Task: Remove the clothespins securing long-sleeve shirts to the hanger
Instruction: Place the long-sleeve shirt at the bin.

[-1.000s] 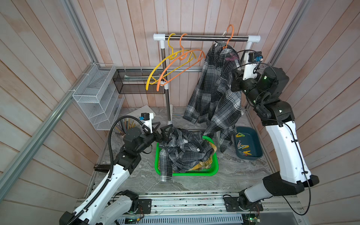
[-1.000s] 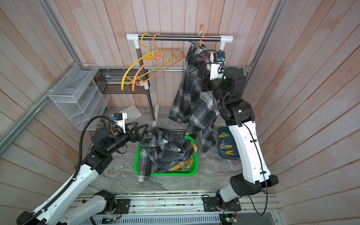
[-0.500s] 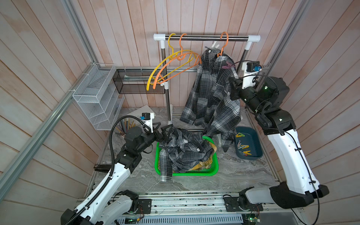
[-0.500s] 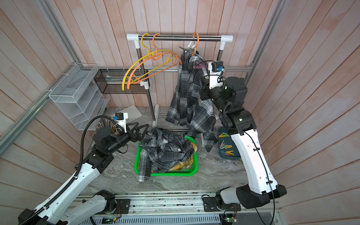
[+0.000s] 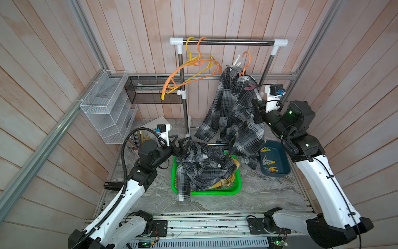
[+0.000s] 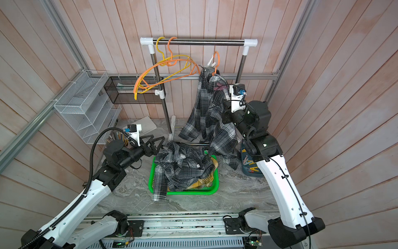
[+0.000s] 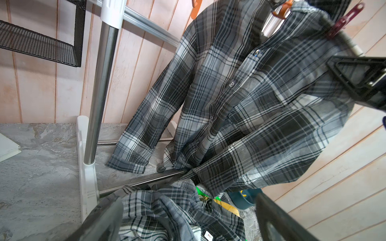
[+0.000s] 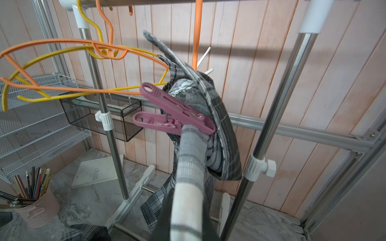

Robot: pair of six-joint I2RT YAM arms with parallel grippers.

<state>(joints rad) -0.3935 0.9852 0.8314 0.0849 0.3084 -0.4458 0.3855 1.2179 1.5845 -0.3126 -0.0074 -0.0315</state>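
A grey checked long-sleeve shirt [image 5: 232,116] [image 6: 206,120] [image 7: 250,104] hangs on an orange hanger [image 5: 247,62] [image 6: 217,62] whose hook is below the rail. A mauve clothespin [image 5: 249,87] [image 6: 220,87] [image 8: 173,116] [image 7: 344,20] clamps the shirt's shoulder to it. My right gripper [image 5: 257,107] [image 6: 226,110] [image 8: 188,225] is shut on the shirt-covered hanger arm just below that pin. My left gripper [image 5: 183,144] [image 6: 155,143] [image 7: 188,221] stands open and holds nothing, above another checked shirt [image 5: 204,168] heaped over a yellow one [image 5: 226,183] in the green basket [image 5: 237,189].
A blue bin [image 5: 280,148] at the right holds several loose clothespins [image 5: 269,162]. Two bare hangers [image 5: 193,64] hang on the rail [image 5: 228,41] near its left post [image 5: 183,97]. White wire shelf [image 5: 107,107], black mesh basket [image 5: 150,92], pencil cup [image 8: 37,210] and book [image 8: 96,173] lie at the left.
The orange hanger's hook has come off the rail and dropped lower with the shirt, carried by my right gripper, which moved down. The left arm has stayed still.
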